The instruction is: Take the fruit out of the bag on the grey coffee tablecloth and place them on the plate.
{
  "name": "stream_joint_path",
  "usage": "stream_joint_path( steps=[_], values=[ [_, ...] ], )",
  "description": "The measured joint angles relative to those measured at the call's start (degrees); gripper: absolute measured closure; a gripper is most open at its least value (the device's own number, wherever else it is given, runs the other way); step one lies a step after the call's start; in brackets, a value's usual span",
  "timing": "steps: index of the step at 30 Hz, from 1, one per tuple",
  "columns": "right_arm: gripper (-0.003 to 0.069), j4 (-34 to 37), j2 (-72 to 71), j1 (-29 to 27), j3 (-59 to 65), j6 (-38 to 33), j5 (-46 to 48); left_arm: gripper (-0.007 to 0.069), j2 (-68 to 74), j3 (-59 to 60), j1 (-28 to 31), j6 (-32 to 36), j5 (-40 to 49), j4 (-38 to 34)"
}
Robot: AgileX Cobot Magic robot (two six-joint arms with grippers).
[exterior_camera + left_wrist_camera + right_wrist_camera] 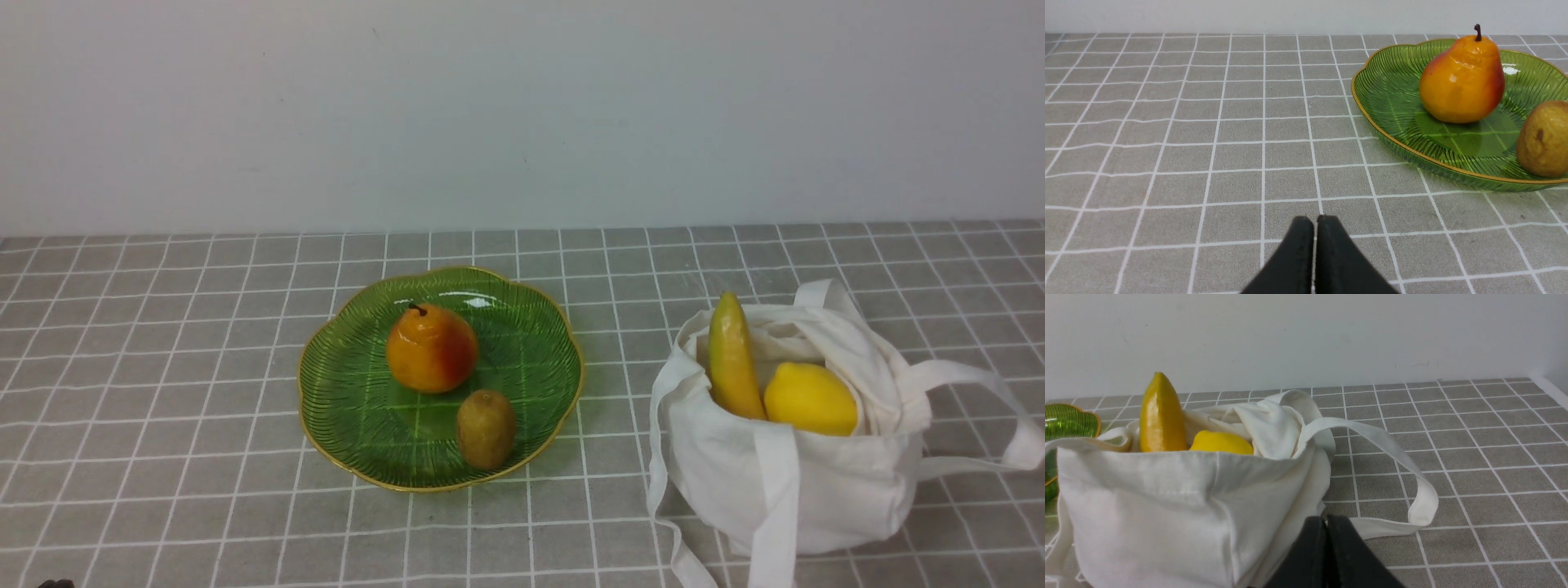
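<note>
The white cloth bag (816, 482) stands open at the right on the grey checked tablecloth (163, 367). A yellow-green banana (731, 359) and a yellow lemon (810, 398) stick out of it. The green glass plate (351, 408) left of the bag holds an orange pear (431, 349) and a brown kiwi (486, 429). My left gripper (1314, 222) is shut and empty, low over bare cloth beside the plate (1392, 81). My right gripper (1326, 522) is shut and empty, close to the bag (1167, 506). Neither gripper shows in the front view.
A plain white wall stands behind the table. The bag's long strap (980, 408) loops out to the right on the cloth; it also shows in the right wrist view (1392, 457). Another strap (771, 523) hangs down the bag's front.
</note>
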Motion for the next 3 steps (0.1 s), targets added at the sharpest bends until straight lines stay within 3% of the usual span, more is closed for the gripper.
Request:
stream_joint_path(
  steps=[3],
  values=[
    [0.0671,0.0,0.0,0.0,0.0,0.0,0.0,0.0632,0.0,0.0,0.0,0.0,0.0,0.0]
  ],
)
